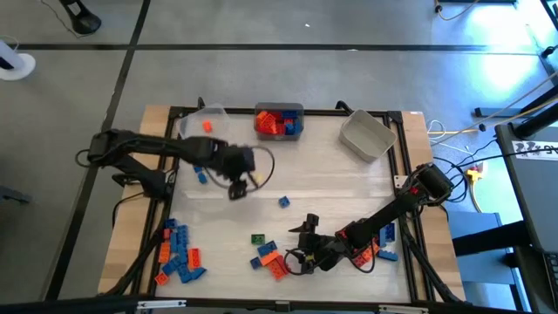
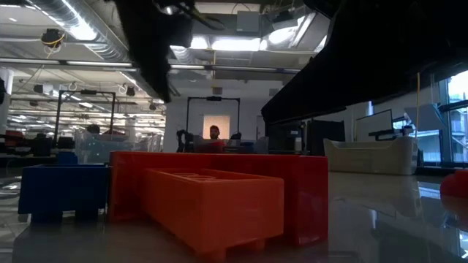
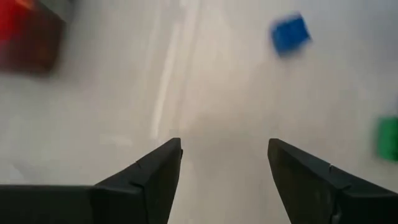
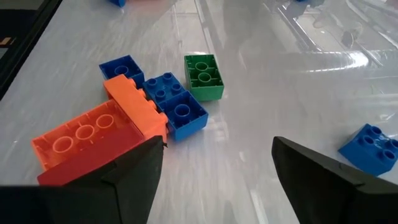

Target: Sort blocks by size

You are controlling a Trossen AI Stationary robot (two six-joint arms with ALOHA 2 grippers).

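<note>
right pincer stands wide, empty, low over the bench; the orange block lies just ahead, long axis slanting. left pincer, wide, hovers mid-bench, farther off.

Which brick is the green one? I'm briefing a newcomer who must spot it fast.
Start at the wooden table's near edge and find the small brick cluster just left of the right hand. The green brick sits at that cluster's far side, touching blue ones; it is the only green piece there.
</note>
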